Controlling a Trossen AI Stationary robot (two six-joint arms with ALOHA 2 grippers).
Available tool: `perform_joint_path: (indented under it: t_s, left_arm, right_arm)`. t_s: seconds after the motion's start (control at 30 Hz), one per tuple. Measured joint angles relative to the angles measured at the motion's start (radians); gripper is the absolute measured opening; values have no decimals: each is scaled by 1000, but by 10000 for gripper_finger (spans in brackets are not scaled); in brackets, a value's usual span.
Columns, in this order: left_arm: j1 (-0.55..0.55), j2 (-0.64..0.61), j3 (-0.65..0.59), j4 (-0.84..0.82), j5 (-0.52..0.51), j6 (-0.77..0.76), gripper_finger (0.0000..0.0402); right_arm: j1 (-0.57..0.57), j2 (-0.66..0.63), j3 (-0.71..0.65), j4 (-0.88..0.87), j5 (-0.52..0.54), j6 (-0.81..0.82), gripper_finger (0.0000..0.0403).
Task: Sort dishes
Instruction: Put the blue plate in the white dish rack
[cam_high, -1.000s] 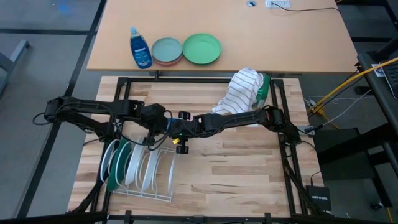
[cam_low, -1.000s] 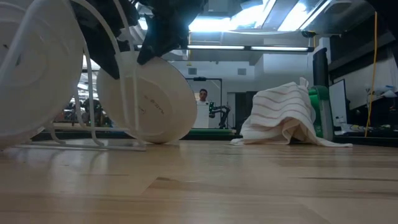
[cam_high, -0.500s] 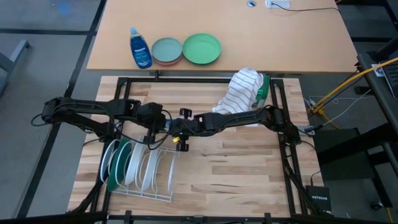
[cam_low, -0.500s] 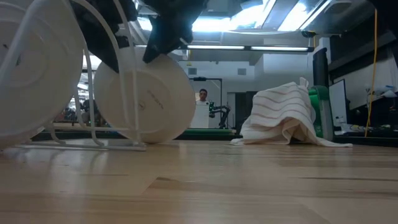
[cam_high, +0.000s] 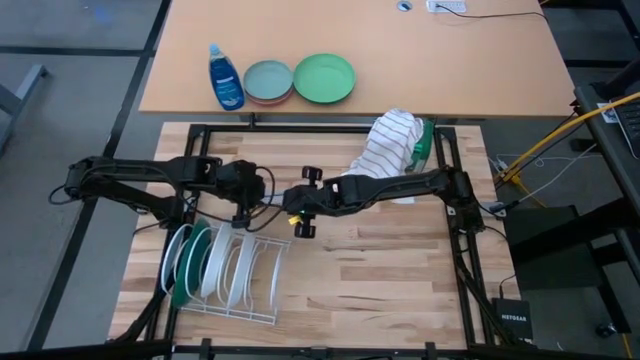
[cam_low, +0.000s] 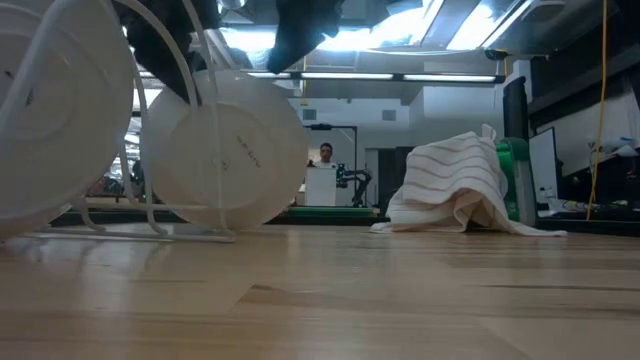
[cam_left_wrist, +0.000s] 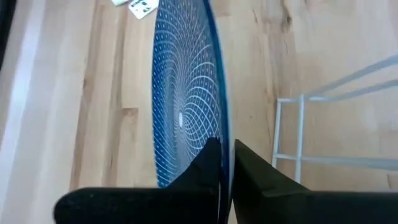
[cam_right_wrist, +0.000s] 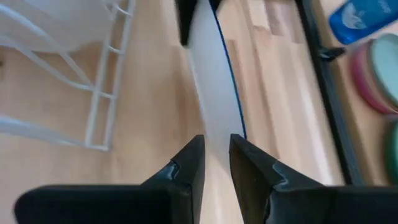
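the left gripper (cam_high: 243, 207) sits up beyond the far edge of the white wire dish rack (cam_high: 232, 272), toward its right, clenched on the rim of a blue-patterned plate (cam_left_wrist: 186, 106). in the left wrist view its two dark fingers (cam_left_wrist: 208, 168) pinch the plate's edge from both sides, so the plate stands on edge rather than lying flat. that is the sensible way to carry it, i judge, since the rack only takes dishes upright between its wires.

on the near side of that claw, the rack already holds a row of upright dishes: a dark green plate (cam_high: 196, 262) toward the rack's left end, and white plates (cam_high: 228, 268) beside it (the exact count is hard to tell from above). the free slots look to be at the end nearest the claw, which would explain why the blue plate hangs there.

the right gripper (cam_high: 301, 213) is just beside the left one, on the far side of the same plate. in the right wrist view its fingers (cam_right_wrist: 189, 168) stand a little apart at the plate's white underside and blue rim (cam_right_wrist: 217, 81), but whether they press on it i cannot tell. it looks like a hand-over between the arms, one claw steadying while the other takes the weight.

beyond the right claw lies a striped towel (cam_high: 387, 145), clear of the work.
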Motion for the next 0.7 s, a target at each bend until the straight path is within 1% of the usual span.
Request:
perform_joint_path:
  t_s: [0.27, 0.47, 0.7]
  left_arm:
    - [12, -13, 106, -21, -47, -69, 7]
    - [44, -16, 216, -66, -109, -133, 7]
    - [78, -38, 363, -87, -118, -231, 7]
  right_arm:
    - [-1, -25, 0, -145, 144, 4, 76]
    - [0, -56, 0, -227, 260, 71, 76]
    - [14, -78, 0, -307, 297, 115, 76]
